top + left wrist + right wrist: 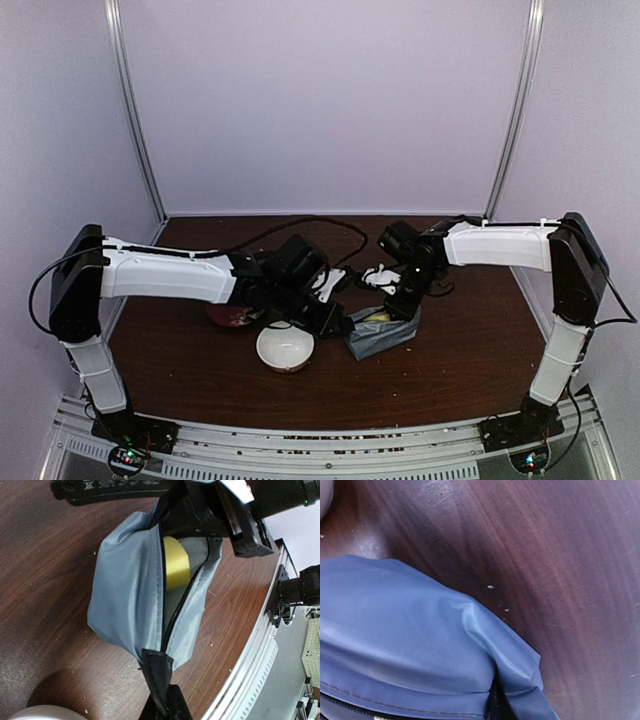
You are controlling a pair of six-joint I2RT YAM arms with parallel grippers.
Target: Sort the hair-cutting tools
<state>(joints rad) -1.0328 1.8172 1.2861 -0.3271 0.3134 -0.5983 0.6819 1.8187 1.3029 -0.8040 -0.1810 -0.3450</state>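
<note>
Plainly limp and light, the grey zip pouch (125, 595) sags mid-worktop (45, 580). The left tool (161, 692) clenches its stiffer left-end black tab (155, 662), the right tool (197, 525) its right-end rim. No hair-cutting tools are discernible.

Left end effector (161, 692) cut by edge; yellow object (176, 562), perhaps tape, half hidden in pouch (125, 595).

The only lettering is a row of pale raised characters on the black bar (115, 487) at the top edge of the left wrist view. It is upside down, cut off by the frame and too blurred to read. No print can be read on the grey pouch (130, 585), the yellow roll (176, 562) inside it, or the bowl (285, 348).
</note>
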